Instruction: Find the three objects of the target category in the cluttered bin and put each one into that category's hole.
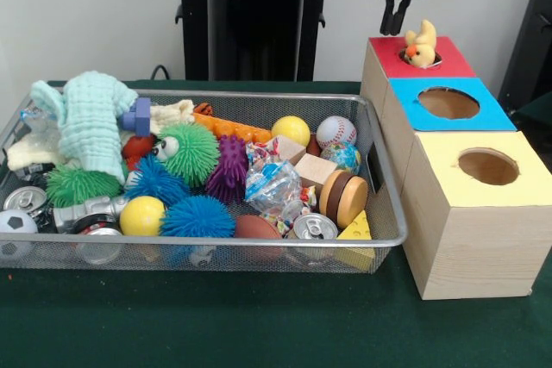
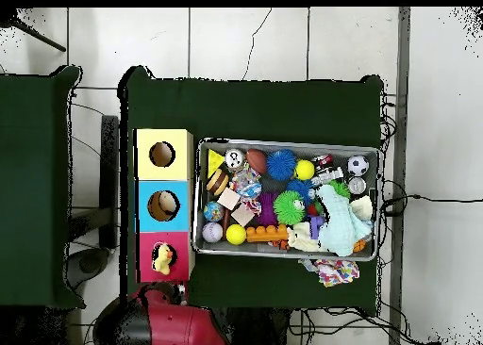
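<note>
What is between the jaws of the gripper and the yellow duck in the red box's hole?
Nothing: in the front view the gripper hangs just behind the yellow duck, which sits in the hole, and only wall shows between them.

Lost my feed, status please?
Tool just behind red box, apparently empty. Duck sits in red hole, not dropped through. Nothing in the way.

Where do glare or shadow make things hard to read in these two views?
Front view: soft, even light; small glints on the can tops and the bin rim; the duck in the hole reads clearly in front of the gripper. Overhead view: the dark cloth swallows shadows, and the bin's contents are small but can still be told apart.
</note>
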Available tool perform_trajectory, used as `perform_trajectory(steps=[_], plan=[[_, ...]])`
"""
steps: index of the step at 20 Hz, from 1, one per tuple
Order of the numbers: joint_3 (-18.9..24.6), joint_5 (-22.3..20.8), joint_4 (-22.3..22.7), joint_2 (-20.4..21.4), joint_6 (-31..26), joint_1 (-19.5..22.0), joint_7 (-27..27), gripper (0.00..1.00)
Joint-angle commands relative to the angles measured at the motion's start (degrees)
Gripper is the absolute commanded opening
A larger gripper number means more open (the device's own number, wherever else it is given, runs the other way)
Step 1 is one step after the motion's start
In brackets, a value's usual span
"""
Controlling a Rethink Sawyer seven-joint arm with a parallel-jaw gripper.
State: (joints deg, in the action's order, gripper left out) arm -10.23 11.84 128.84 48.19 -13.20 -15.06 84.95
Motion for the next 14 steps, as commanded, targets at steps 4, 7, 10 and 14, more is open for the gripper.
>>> perform_trajectory(steps=[4, 7, 10, 14], plan=[[-0.6, 3.9, -7.1, -0.9, -6.5, -1.5, 15.4, 0.0], [0.4, 4.4, -6.4, -1.3, -5.2, -0.8, 15.1, 0.0], [1.5, 4.6, -5.4, -1.8, -3.2, 0.0, 14.7, 0.0], [3.0, 4.8, -5.2, -2.4, -1.5, 1.2, 14.1, 0.0]])
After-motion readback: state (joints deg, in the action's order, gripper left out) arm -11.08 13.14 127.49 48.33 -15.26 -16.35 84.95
